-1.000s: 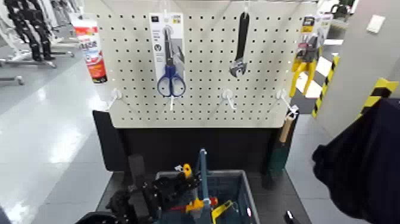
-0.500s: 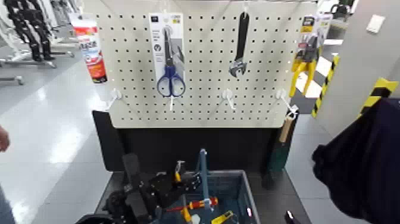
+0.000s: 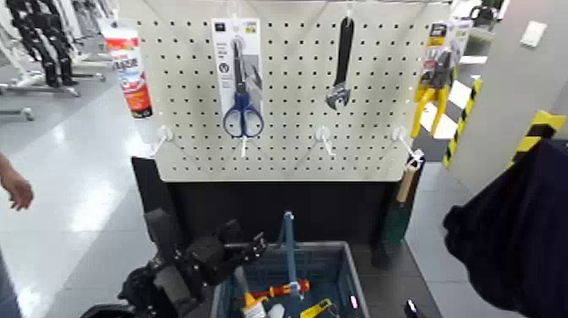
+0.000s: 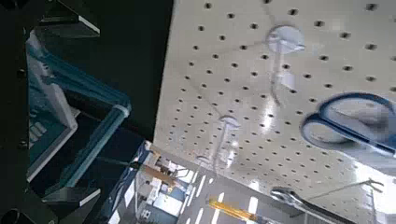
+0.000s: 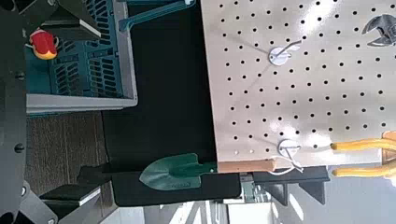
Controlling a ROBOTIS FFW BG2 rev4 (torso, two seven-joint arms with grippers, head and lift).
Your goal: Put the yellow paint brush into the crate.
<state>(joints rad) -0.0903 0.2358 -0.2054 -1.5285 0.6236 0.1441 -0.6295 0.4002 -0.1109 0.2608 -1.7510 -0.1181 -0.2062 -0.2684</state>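
Observation:
The yellow paint brush [image 3: 246,295] leans in the near left part of the crate [image 3: 339,263], grey handle up, yellow ferrule and pale bristles down. The crate is blue-grey with lattice sides and a blue arched handle [image 3: 289,246]. My left gripper [image 3: 244,248] is open and empty, just above and left of the crate's left rim. In the left wrist view the gripper [image 4: 89,110] has its jaws wide apart, with the crate [image 4: 47,98] at the left. My right gripper [image 5: 91,107] is open and empty beside the crate [image 5: 89,65]; its fingertips show at the bottom edge of the head view.
The crate also holds a red-orange tool [image 3: 283,289] and a yellow item [image 3: 317,308]. On the pegboard [image 3: 287,127] hang scissors [image 3: 243,80], a wrench [image 3: 341,68], a yellow-handled tool pack [image 3: 434,80] and a green trowel [image 5: 177,172]. A person's hand [image 3: 16,191] is at far left.
My left gripper let go of the brush and drew back to the left, off the crate. The brush dropped into the crate. A person's hand has come in at the left.

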